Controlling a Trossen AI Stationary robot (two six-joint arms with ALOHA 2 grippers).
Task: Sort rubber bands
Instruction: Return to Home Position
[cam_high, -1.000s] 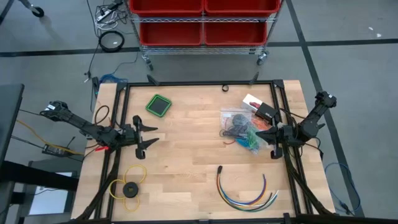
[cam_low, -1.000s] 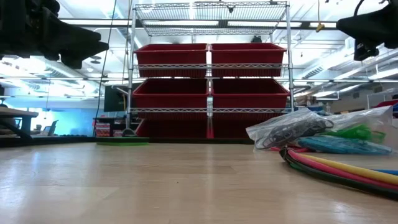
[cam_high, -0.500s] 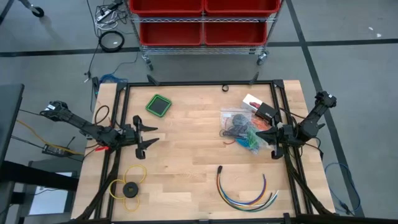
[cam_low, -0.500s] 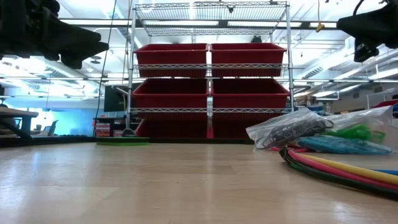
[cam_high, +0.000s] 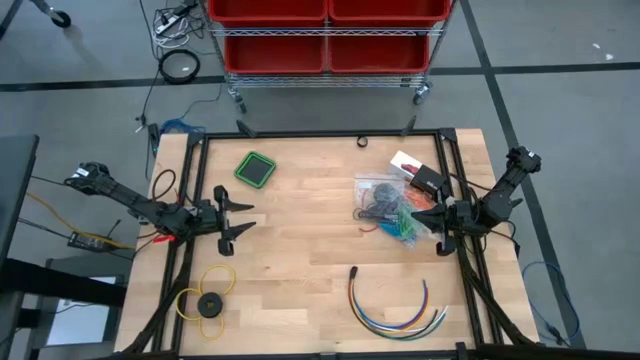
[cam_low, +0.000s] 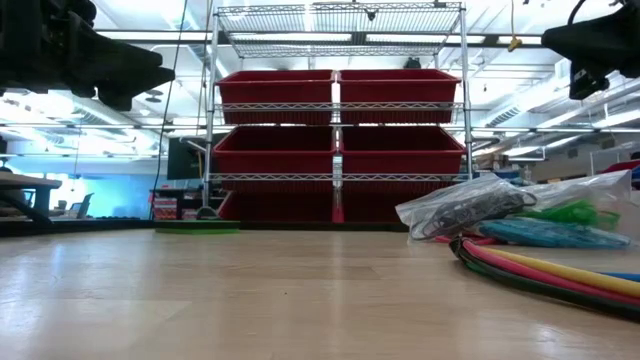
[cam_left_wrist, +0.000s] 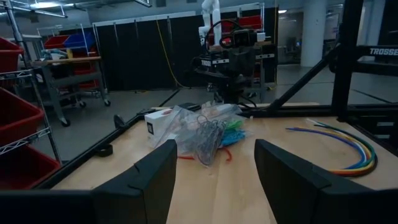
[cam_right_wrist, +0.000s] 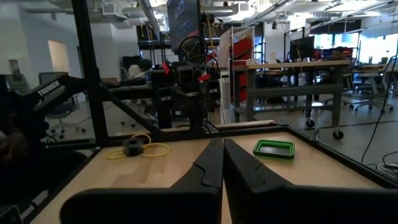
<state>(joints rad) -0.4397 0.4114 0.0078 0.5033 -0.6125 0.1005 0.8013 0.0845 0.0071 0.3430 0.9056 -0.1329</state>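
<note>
The rubber bands lie in clear plastic bags heaped on the table's right half: dark, green, blue and orange bunches, also seen low across the table. My left gripper hovers open at the left edge, pointing toward the pile and well away from it. My right gripper hovers shut just right of the pile, its fingers pressed together, pointing toward the table's left.
A green square lid lies at the far left. A yellow ring with a black disc sits near left. Curved coloured cables lie at near right. A small white and dark box sits behind the pile. Red bins stand beyond.
</note>
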